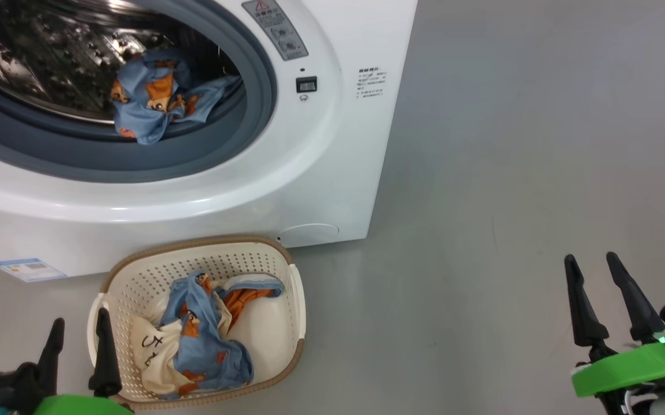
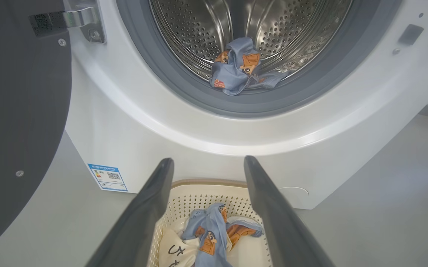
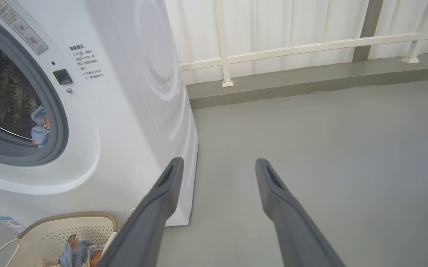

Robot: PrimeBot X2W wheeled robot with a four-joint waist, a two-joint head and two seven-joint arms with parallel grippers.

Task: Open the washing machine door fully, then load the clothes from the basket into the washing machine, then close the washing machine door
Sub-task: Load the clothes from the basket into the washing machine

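Observation:
The white washing machine [image 1: 332, 173] stands with its door [image 2: 21, 122] swung wide to the left. One light blue printed garment [image 1: 157, 101] lies on the grey gasket lip at the drum mouth [image 2: 238, 68]. The cream basket [image 1: 295, 323] sits on the floor just in front of the machine and holds more clothes [image 1: 206, 340]: blue printed fabric and a cream piece with black marks. My left gripper [image 1: 79, 328] is open at the basket's left edge, its fingers empty [image 2: 208, 165]. My right gripper [image 1: 592, 265] is open and empty over bare floor far to the right [image 3: 217, 165].
Grey floor [image 1: 511, 173] stretches to the right of the machine. A white railing and a low kerb [image 3: 310, 83] run along the back. The open door's dark inner face stands at the left of the basket.

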